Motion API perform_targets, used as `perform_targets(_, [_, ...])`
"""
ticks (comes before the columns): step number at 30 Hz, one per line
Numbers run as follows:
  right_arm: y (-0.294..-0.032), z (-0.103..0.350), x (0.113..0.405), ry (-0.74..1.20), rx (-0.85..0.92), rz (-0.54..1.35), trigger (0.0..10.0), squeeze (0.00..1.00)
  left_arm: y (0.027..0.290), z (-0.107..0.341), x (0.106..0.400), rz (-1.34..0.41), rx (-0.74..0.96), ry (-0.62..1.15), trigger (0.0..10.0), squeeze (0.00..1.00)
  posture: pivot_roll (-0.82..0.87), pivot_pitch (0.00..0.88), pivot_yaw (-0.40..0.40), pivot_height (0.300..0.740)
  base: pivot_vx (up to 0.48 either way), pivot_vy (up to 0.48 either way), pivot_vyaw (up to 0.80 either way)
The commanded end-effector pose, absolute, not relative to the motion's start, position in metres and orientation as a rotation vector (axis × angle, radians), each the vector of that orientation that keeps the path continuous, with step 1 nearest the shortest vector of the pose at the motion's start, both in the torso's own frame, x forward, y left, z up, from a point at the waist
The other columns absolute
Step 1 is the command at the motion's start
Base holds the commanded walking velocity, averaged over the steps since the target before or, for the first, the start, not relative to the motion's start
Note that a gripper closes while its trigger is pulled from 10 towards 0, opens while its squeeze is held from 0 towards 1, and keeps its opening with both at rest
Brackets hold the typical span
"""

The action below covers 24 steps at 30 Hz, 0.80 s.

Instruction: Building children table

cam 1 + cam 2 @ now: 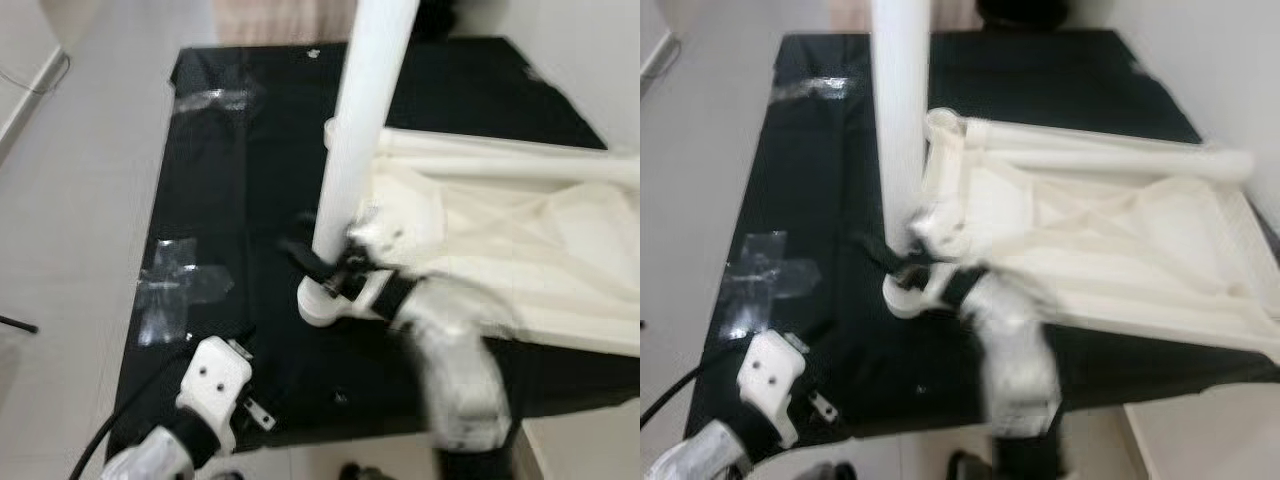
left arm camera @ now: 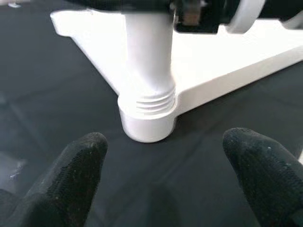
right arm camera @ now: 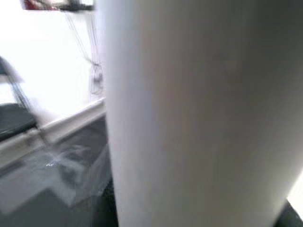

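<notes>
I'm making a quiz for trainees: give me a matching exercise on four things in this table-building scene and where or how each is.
1. table leg
2. tabletop
3. left claw
4. clear tape

a. stuck to the black mat
b. lying flat, underside up
c. open, facing the corner socket
d. standing upright, held by the right claw

Pairs: 1-d, 2-b, 3-c, 4-a

Two table legs (image 1: pixel 365 110), one tabletop (image 1: pixel 520 250), one black mat (image 1: pixel 240 180).
</notes>
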State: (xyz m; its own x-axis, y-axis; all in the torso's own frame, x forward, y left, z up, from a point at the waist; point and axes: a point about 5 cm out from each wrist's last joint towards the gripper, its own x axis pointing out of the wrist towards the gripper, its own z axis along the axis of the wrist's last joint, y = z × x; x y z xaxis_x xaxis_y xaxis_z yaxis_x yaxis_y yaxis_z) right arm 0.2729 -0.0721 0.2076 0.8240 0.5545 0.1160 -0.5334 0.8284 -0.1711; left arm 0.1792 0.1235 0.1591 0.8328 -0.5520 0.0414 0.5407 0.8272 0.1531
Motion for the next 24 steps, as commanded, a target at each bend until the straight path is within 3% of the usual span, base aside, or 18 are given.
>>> perform_targets(1, [-0.076,0.161,0.262,0.063,-0.158,0.464,0.0,0.0,0.126,0.149,0.18,-0.578,0.129,-0.041,10.0,0.0,0.0,0.174,-0.038,0.74,0.0,0.0,0.0])
perform_targets(3, [-0.062,0.166,0.266,0.001,-0.179,0.55,0.0,0.0,0.126,0.146,0.187,-0.575,0.135,-0.042,10.0,0.0,0.01,0.146,-0.034,0.74,0.0,0.0,0.0])
perform_targets(4, [-0.059,0.167,0.27,-0.005,-0.169,0.573,0.9,0.0,0.125,0.145,0.189,-0.575,0.137,-0.042,10.0,0.0,0.02,0.135,-0.035,0.74,0.0,0.0,0.0])
perform_targets(5, [-0.058,0.168,0.275,-0.007,-0.144,0.591,10.0,0.0,0.125,0.145,0.191,-0.575,0.14,-0.044,10.0,0.0,0.02,0.132,-0.04,0.74,0.0,0.0,0.0])
perform_targets(10, [-0.055,0.173,0.281,-0.025,-0.075,0.667,10.0,0.0,0.125,0.145,0.194,-0.563,0.148,-0.051,10.0,0.0,0.02,0.131,-0.043,0.74,0.0,0.0,0.0])
perform_targets(11, [-0.052,0.179,0.279,-0.037,-0.032,0.747,10.0,1.0,0.126,0.146,0.194,-0.553,0.148,-0.055,10.0,0.0,0.03,0.133,-0.046,0.74,0.0,0.0,0.0])
perform_targets(12, [-0.051,0.184,0.277,-0.052,-0.004,0.825,10.0,1.0,0.126,0.146,0.194,-0.545,0.148,-0.059,10.0,0.0,0.03,0.133,-0.046,0.74,0.0,0.0,0.0])
perform_targets(13, [-0.055,0.196,0.276,-0.081,-0.009,1.034,10.0,1.0,0.126,0.147,0.194,-0.542,0.147,-0.062,10.0,0.0,0.03,0.139,-0.047,0.74,0.0,0.0,0.0])
perform_targets(17, [-0.06,0.202,0.278,-0.099,-0.052,1.119,10.0,1.0,0.125,0.147,0.193,-0.543,0.147,-0.063,10.0,0.0,0.04,0.151,-0.047,0.74,0.0,0.0,0.0])
perform_targets(18, [-0.074,0.207,0.289,-0.091,-0.171,1.304,10.0,0.77,0.125,0.148,0.19,-0.55,0.145,-0.061,10.0,0.0,0.07,0.175,-0.049,0.74,0.0,0.0,0.0])
perform_targets(19, [-0.074,0.207,0.289,-0.091,-0.171,1.304,10.0,0.77,0.125,0.148,0.19,-0.55,0.145,-0.061,10.0,0.0,0.07,0.175,-0.049,0.74,0.0,0.0,0.0])
perform_targets(20, [-0.081,0.21,0.296,-0.079,-0.209,1.363,10.0,0.28,0.125,0.148,0.189,-0.553,0.144,-0.059,10.0,0.0,0.07,0.175,-0.049,0.74,0.0,0.0,0.0])
perform_targets(21, [-0.086,0.212,0.303,-0.065,-0.232,1.405,10.0,0.0,0.124,0.149,0.187,-0.558,0.143,-0.057,10.0,0.0,0.08,0.19,-0.048,0.74,0.0,0.0,0.0])
perform_targets(24, [-0.092,0.224,0.325,-0.046,-0.236,1.462,10.0,0.0,0.124,0.15,0.182,-0.566,0.143,-0.05,10.0,0.0,0.1,0.215,-0.044,0.74,0.0,0.0,0.0])
